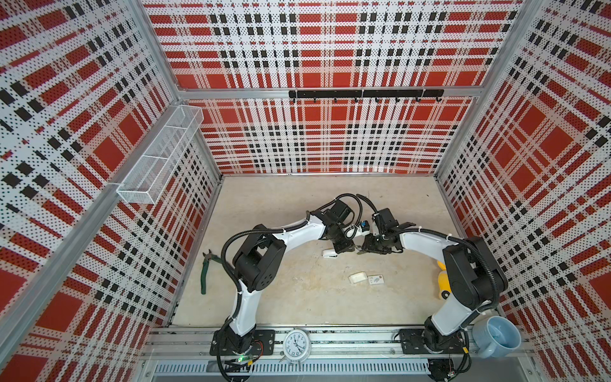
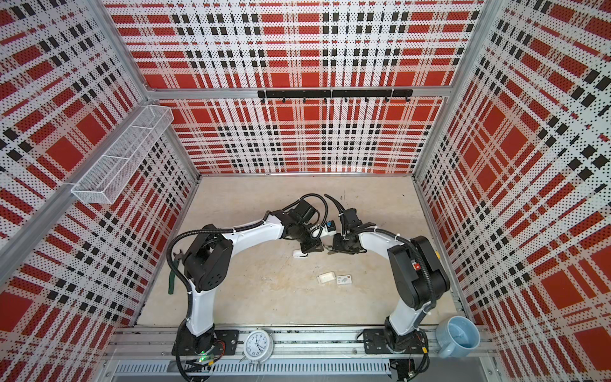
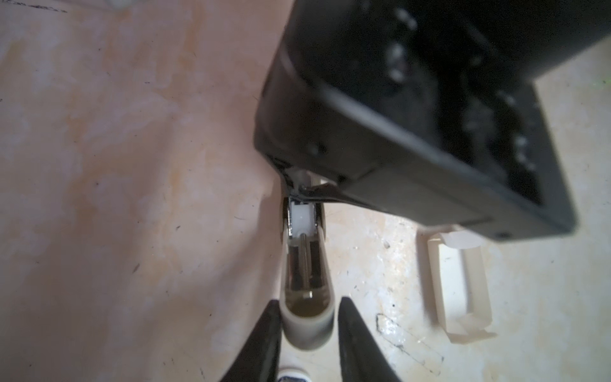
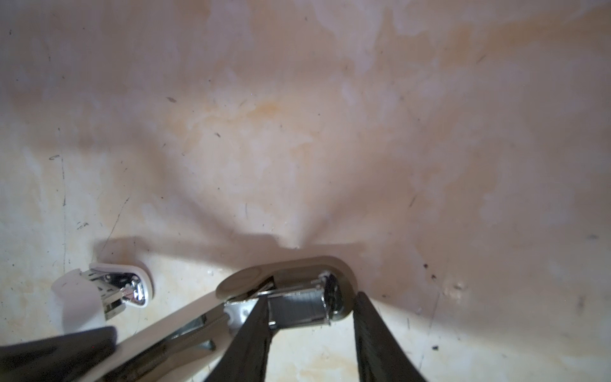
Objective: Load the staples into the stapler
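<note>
Mid-table: stapler [image 1: 329,254], flipped open, both arms meeting over it. L gripper [image 3: 309,301] clamped narrow on stapler's rounded end, fingers [image 3: 261,340] tight vs both sides. Open channel w/ spring rod [image 3: 305,261] and white pusher [image 3: 301,218] runs away from the grip.

R gripper [image 4: 312,296] at stapler's other open half, jaws part-way apart. The staples [image 4: 297,306], a grey strip, lie btw them in the metal track. One R finger touches strip's end, the other sits by stapler's rounded tip. Can't tell if R grips the strip or only straddles it.

Nearer the arm bases: tray [image 1: 358,277] and sleeve [image 1: 377,280] just beside each other, apart from stapler. Green-handled pliers [image 1: 206,271] by L arm's elbow, at table's L edge.
</note>
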{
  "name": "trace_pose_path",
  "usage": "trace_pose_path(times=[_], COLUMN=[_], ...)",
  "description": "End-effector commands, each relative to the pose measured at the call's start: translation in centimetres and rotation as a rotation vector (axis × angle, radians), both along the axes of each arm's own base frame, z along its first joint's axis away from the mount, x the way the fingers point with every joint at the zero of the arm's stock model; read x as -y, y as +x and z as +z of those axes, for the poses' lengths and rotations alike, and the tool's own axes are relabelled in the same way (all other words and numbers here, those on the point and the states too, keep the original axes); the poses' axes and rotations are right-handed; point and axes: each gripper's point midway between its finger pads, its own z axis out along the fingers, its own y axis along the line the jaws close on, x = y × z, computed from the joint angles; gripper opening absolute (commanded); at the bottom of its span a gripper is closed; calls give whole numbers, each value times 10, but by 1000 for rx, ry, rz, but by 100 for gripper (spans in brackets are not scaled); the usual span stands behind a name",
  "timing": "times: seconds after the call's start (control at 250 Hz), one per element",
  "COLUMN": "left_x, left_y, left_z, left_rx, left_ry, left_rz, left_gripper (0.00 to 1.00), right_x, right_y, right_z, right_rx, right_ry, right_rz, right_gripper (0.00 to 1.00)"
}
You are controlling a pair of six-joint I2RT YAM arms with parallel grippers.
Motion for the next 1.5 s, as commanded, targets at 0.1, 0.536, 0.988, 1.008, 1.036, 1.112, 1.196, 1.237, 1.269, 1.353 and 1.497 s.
trace_pose_path(times=[0.1, 0.536, 0.988, 1.008, 1.036, 1.112, 1.196, 1.237, 1.269, 1.353, 1.497], left_x=[1, 1, -1, -1, -1, -1, -1, -1, 1, 0, 0], left_y=[1, 2, 3, 3, 3, 3, 3, 3, 2, 3, 3], left_z=[18, 21, 21, 21, 21, 22, 22, 23, 23, 23, 24], left_rx=[9, 14, 22, 22, 25, 25, 23, 24, 24, 23, 21], left_ry=[-50, -47, -36, -36, -36, -35, -35, -35, -36, -36, -38], left_rz=[4, 6, 3, 4, 3, 4, 5, 4, 1, 5, 7], left_gripper=[33, 33, 33, 33, 33, 33, 33, 33, 33, 33, 33], right_x=[6, 6, -2, -3, -3, -5, -8, -8, -8, -5, -5], right_y=[-6, 2, 11, 12, 13, 15, 16, 15, 15, 14, 10], right_z=[-16, -5, 18, 22, 27, 38, 45, 46, 45, 42, 29], right_rx=[-41, -22, 55, 65, 76, 103, 112, 109, 107, 97, 64], right_ry=[-39, -63, -7, -3, 3, 22, 38, 40, 40, 24, 22], right_rz=[-39, -23, -4, -4, -6, -2, 3, 5, 7, -1, -4], right_gripper=[42, 35, 42, 42, 42, 43, 44, 44, 43, 43, 41])
